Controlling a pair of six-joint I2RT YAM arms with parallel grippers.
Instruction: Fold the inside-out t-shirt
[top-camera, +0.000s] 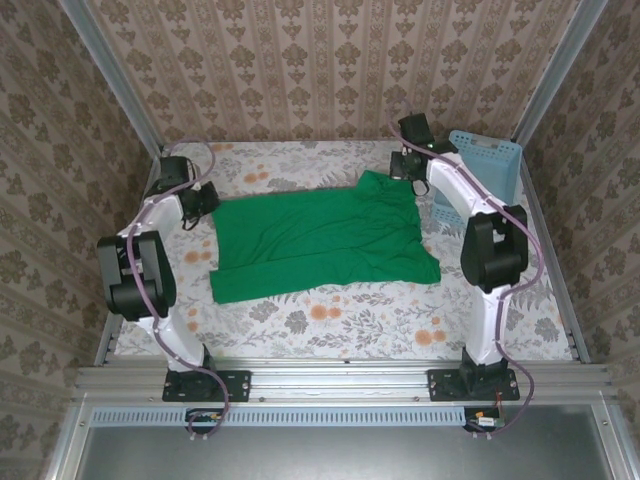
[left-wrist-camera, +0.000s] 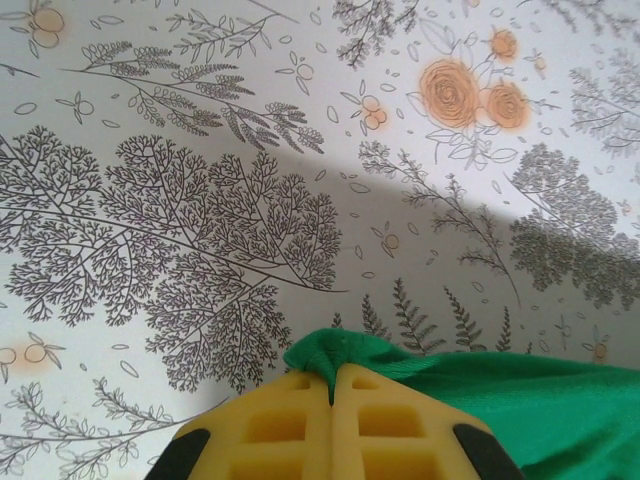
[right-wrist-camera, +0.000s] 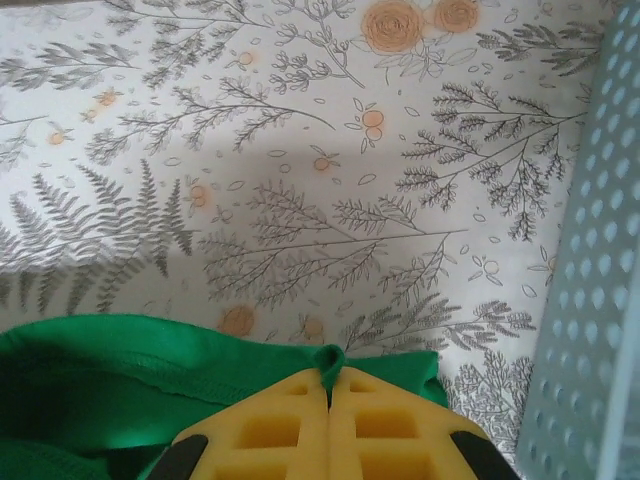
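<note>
My left gripper and right gripper each clamp the green t-shirt by an edge fold at their fingertips, a sound hold, I judge, for such light, limp cloth.

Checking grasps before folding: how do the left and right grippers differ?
The left gripper pinches the t-shirt at its far-left corner; the right gripper at its far-right. A basket stands beside the right gripper, open tablecloth beside the left gripper. Both are shut on green cloth.
</note>
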